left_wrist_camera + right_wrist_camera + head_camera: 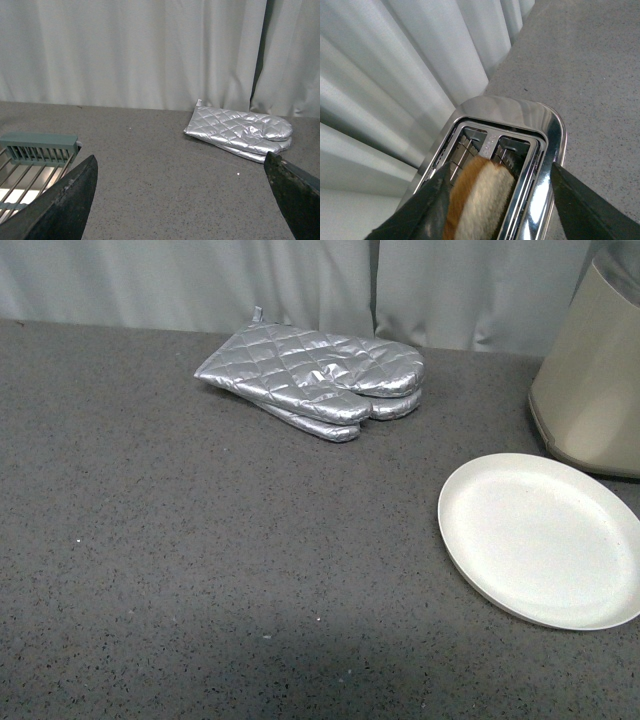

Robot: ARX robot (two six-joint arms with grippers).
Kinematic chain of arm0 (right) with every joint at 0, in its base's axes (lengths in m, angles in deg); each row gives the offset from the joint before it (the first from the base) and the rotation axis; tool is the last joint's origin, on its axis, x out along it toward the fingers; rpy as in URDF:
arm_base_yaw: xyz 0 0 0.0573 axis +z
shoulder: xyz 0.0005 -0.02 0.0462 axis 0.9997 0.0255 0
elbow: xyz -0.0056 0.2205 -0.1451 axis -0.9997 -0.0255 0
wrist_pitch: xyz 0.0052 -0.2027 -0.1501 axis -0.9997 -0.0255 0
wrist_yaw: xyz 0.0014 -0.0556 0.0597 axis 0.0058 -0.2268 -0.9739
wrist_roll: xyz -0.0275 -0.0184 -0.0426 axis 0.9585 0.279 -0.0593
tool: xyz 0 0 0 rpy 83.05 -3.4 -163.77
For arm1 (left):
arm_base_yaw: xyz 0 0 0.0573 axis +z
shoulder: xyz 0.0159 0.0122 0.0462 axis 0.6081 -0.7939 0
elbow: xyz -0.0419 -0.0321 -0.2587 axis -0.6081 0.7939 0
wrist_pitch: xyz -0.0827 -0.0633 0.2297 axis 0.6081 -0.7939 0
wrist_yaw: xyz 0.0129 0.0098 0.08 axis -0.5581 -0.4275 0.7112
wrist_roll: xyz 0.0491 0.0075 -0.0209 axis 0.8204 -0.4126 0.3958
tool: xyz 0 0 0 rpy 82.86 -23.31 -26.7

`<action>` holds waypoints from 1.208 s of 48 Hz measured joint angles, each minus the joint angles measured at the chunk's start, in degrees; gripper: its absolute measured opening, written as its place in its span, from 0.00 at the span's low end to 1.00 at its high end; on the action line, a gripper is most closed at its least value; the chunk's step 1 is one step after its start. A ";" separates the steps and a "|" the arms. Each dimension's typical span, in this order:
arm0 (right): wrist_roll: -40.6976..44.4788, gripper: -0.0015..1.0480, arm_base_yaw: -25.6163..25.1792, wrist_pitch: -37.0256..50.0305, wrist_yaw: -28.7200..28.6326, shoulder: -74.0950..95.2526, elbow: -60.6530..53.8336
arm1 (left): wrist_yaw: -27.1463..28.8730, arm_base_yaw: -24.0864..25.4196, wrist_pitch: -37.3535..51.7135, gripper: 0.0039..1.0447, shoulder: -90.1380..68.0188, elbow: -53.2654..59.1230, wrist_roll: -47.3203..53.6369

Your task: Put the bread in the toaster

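Observation:
The bread (477, 200) stands on edge inside the slot of the toaster (520, 117), its crust and rounded top showing between my right gripper's (492, 210) open fingers; nothing is gripped. The toaster's beige side shows at the far right of the front view (590, 380). The white plate (545, 535) in front of it is bare. My left gripper (182, 200) is open and empty above the grey counter, with the silver oven mitts (240, 132) beyond it. Neither arm shows in the front view.
The quilted silver oven mitts (315, 370) lie at the back middle of the grey counter. A green-framed metal rack (35, 160) sits beside my left gripper. White curtains hang behind the counter.

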State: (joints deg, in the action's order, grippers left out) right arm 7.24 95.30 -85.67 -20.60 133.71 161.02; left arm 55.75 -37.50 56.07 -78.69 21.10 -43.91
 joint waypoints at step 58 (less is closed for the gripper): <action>62.97 0.19 -6.58 22.27 -54.12 -100.13 -77.09 | -0.04 0.00 -0.11 0.94 0.07 0.00 0.04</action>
State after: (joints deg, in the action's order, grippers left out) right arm 70.21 88.72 -63.39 -74.72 33.58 83.93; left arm 55.70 -37.50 55.96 -78.62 21.10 -43.87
